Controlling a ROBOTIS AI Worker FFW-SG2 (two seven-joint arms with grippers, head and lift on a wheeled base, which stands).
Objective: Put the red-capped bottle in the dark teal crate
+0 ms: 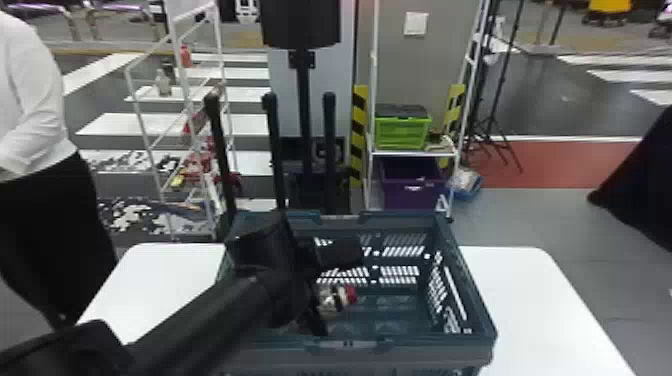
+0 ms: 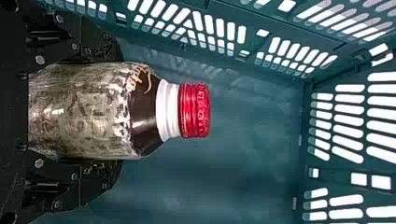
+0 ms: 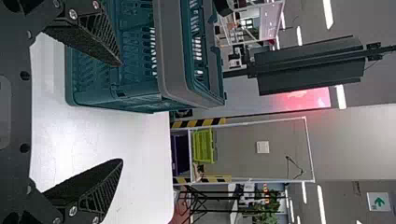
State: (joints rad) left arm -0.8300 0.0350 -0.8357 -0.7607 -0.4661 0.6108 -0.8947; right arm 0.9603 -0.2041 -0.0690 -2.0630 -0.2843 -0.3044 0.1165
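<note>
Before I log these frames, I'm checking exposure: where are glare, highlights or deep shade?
Head view: the white table is very bright, the left arm nearly black. Left wrist view: highlights on the red-capped bottle, bright light through the slotted dark teal crate. Right wrist view: white ceiling lights, a red glow.

"What's at the left of the frame?"

"The left gripper (image 1: pixel 332 295), its black fingers (image 2: pixel 95 184) against opposite sides of the red-capped bottle (image 2: pixel 88 112)."

"And the cap (image 2: pixel 194 110)?"

"Red, near the centre of the frame, pointing away from the gripper, past a white collar (image 2: pixel 167 110) and a dark shoulder (image 2: pixel 144 109)."

"Where's the dark teal crate (image 2: pixel 335 178)?"

"All behind. Smooth floor (image 2: pixel 233 186) across the lower middle, slotted walls (image 2: pixel 254 19) along the top and down the right of the frame."

"Is the bottle touching that floor?"

"From this view, I can't tell"
</note>
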